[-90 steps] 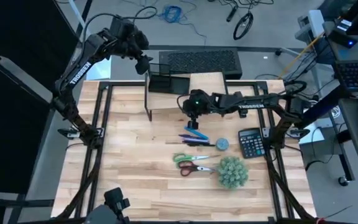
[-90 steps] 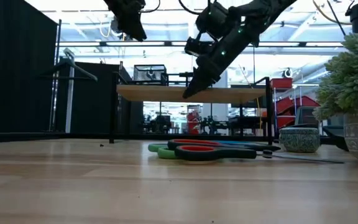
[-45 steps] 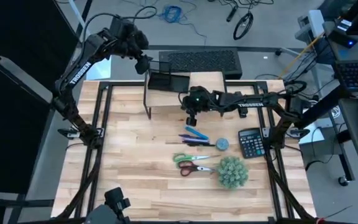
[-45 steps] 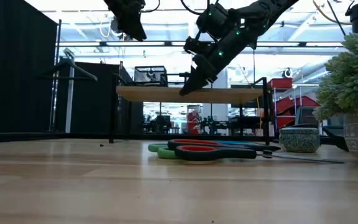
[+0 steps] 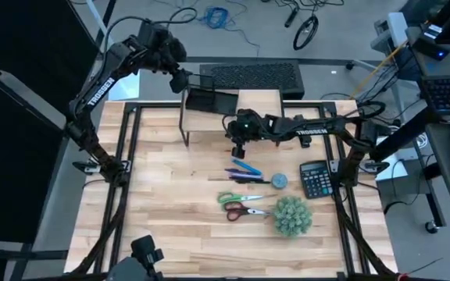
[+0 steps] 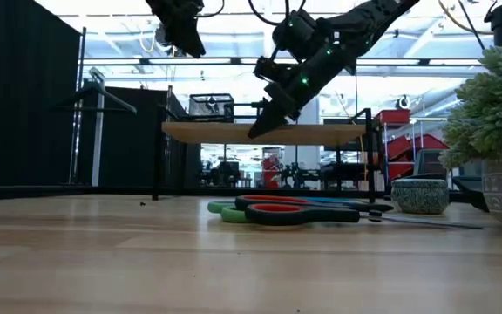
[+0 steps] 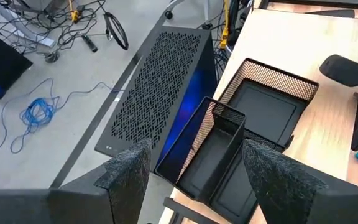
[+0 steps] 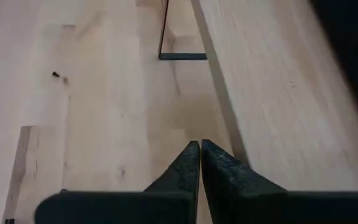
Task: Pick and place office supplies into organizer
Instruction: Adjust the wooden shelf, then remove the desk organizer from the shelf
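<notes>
Blue and dark pens (image 5: 244, 170) lie mid-table, with green- and red-handled scissors (image 5: 241, 204) flat on the wood nearer the front. The black mesh organizer (image 5: 209, 99) stands on the left end of the wooden riser shelf (image 5: 260, 104) at the far edge. My right gripper (image 5: 237, 151) hangs shut in the air between the pens and the riser, and nothing shows between its fingers (image 8: 188, 163). High over the organizer (image 7: 241, 134), my left gripper (image 7: 201, 186) is open and touches nothing.
A calculator (image 5: 315, 179), a small round pot (image 5: 279, 181) and a fuzzy green plant (image 5: 291, 216) stand at the right. A perforated black panel (image 5: 252, 76) lies beyond the far edge. The riser's black legs (image 5: 186, 125) stand on the table. Bare wood lies left and near.
My right gripper has risen a little and drifted from above the pens toward the far-left, nearer the riser, with its fingers still shut. The pens and scissors lie where they were.
</notes>
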